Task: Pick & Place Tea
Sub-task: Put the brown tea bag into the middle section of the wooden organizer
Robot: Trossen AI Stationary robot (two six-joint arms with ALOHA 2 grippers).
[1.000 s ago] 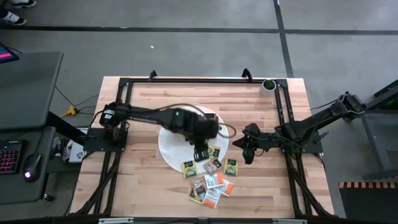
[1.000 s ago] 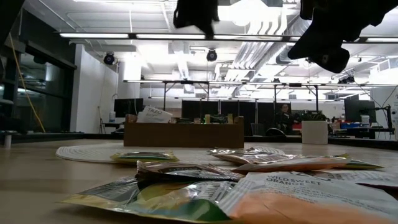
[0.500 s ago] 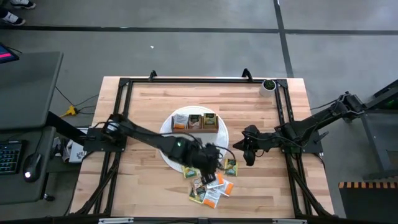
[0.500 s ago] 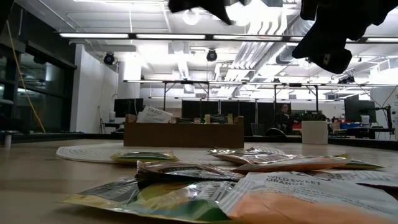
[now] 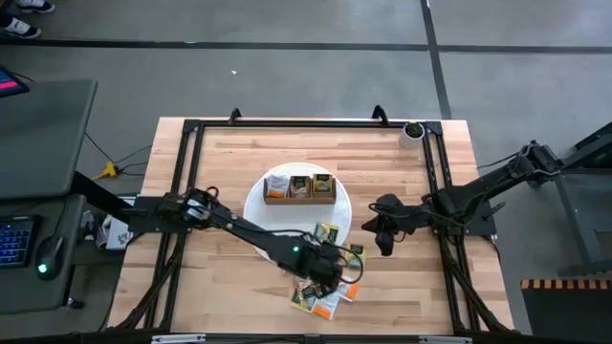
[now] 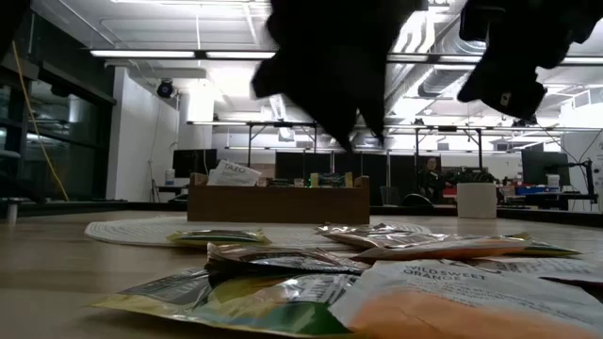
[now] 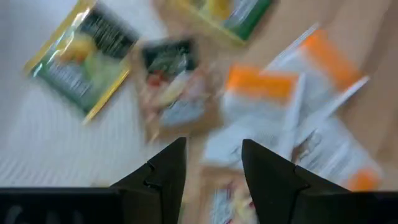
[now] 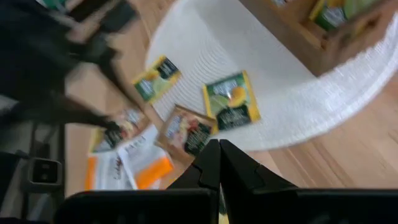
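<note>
Hovering my left gripper [image 5: 330, 272] over the tea [image 5: 328, 298] heaped on the table [image 5: 220, 287] beside the mat [image 5: 256, 205], fingers [image 7: 163, 174] apart, nothing between them | right gripper [image 5: 382, 241] pinched together, empty, near the mat's edge | box [image 5: 299, 188] on mat; some tea inside

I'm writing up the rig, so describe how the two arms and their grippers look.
Both arms are dark, nearly black, built of slim jointed links. The left arm carries a small green light near its wrist. Each ends in a two-finger gripper: the left gripper has broad, tapering black fingers, and the right gripper has the same ones, shut.
</note>
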